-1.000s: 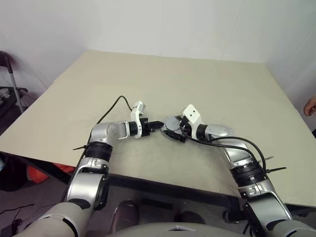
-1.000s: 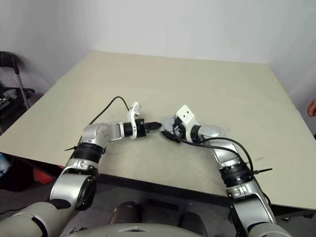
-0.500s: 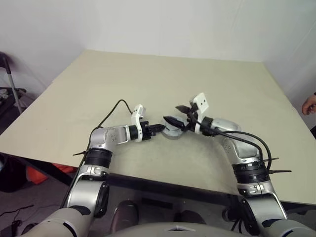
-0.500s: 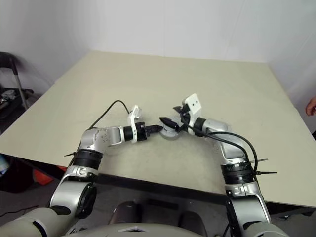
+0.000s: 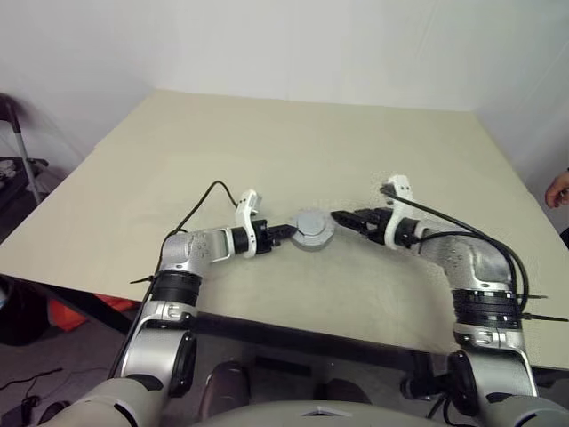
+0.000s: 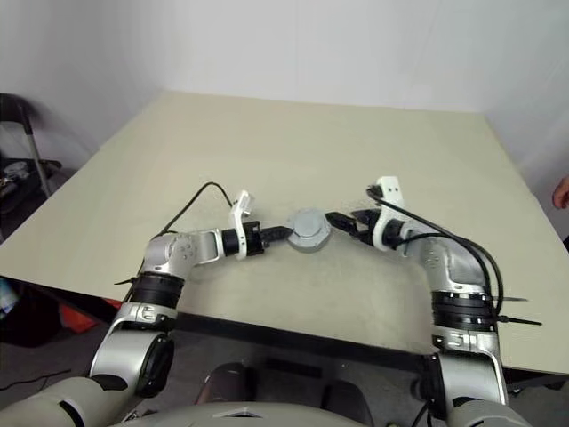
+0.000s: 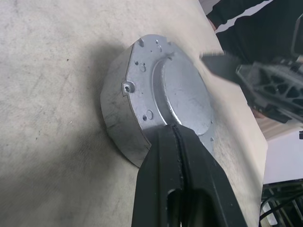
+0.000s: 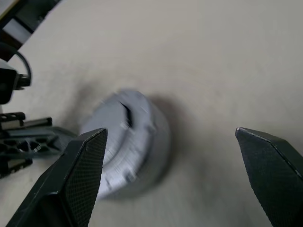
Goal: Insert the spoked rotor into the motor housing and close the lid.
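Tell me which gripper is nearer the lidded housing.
Left. The left gripper, shut, has its tips against the lid on the motor housing; the right gripper, open, sits apart beside it.

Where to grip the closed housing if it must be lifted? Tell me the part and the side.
Grip the housing by its straight silver side wall, across the width. Come from its right with the open right gripper, since the shut left gripper rests against the left edge. The lid is flat, with no handle.
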Tool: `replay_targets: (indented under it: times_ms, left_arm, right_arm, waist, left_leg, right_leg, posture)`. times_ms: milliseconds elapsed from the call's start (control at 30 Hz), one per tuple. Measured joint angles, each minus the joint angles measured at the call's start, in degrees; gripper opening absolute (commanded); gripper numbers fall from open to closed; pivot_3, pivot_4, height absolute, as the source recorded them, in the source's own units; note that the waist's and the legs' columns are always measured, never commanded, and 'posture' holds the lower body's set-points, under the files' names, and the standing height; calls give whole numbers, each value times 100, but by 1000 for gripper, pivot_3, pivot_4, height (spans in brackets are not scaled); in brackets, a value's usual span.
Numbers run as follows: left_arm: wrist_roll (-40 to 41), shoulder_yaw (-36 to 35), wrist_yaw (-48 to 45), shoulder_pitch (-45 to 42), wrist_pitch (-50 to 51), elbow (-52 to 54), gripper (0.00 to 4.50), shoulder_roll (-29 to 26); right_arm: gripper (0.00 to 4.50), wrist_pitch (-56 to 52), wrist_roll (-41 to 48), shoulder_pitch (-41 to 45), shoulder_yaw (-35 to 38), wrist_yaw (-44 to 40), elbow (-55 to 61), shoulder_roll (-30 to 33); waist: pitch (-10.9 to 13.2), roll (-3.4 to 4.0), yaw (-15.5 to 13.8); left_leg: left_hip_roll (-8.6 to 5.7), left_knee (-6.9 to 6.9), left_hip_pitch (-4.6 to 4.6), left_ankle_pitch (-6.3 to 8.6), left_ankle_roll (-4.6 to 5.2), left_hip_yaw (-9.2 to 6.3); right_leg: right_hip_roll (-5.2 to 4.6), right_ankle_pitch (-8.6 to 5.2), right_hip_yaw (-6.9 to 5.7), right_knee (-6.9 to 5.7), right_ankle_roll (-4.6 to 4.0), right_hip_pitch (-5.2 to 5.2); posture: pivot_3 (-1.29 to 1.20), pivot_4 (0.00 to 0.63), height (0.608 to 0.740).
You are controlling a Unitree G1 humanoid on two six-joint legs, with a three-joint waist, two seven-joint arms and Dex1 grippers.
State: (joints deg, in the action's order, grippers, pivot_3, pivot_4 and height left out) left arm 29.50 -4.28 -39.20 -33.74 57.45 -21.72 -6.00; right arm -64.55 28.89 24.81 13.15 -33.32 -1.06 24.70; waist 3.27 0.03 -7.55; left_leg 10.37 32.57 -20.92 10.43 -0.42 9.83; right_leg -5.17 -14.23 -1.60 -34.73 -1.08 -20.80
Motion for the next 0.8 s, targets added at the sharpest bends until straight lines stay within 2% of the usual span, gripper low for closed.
replay_targets:
  times_ms: [133,300,467,733,800]
  left_arm:
    - [1,-1,25,20,-6,24,0,-10]
    - [1,3,56,44,-16,75,0,-57]
    - [0,34,67,55,-16,121,0,-59]
    - [-10,46,101,103,-35,190,0,-133]
    - [-13,63,105,136,-64,234,0,-136]
  right_arm:
    - [4437,-512,114,-70,192,219,-210,-146]
    - [4437,-651,288,117,481,449,-476,-685]
    - [4437,-758,498,322,463,517,-668,-1230]
    - [4437,-649,532,612,481,613,-1102,-1532]
    - [4050,-557,524,658,485,640,-1240,-1584]
  waist:
    - [-4,11,8]
    - [-10,19,34]
    - [-14,30,33]
    - [-14,31,33]
    - [-14,31,38]
  left_leg:
    - [0,-2,2,-5,-8,0]
    - [1,-18,18,-14,-23,1]
    - [0,-27,10,-17,-28,1]
    - [-1,-27,-2,-20,-33,1]
    - [0,-30,-2,-21,-35,1]
  right_leg:
    - [0,0,0,-2,0,-2]
    - [1,0,1,-3,0,1]
    - [2,0,1,-2,0,-8]
    - [1,1,0,-2,1,-19]
    - [1,1,0,-2,1,-20]
  posture:
    - [0,0,740]
    - [0,0,740]
    - [0,0,740]
    - [0,0,740]
    - [0,0,740]
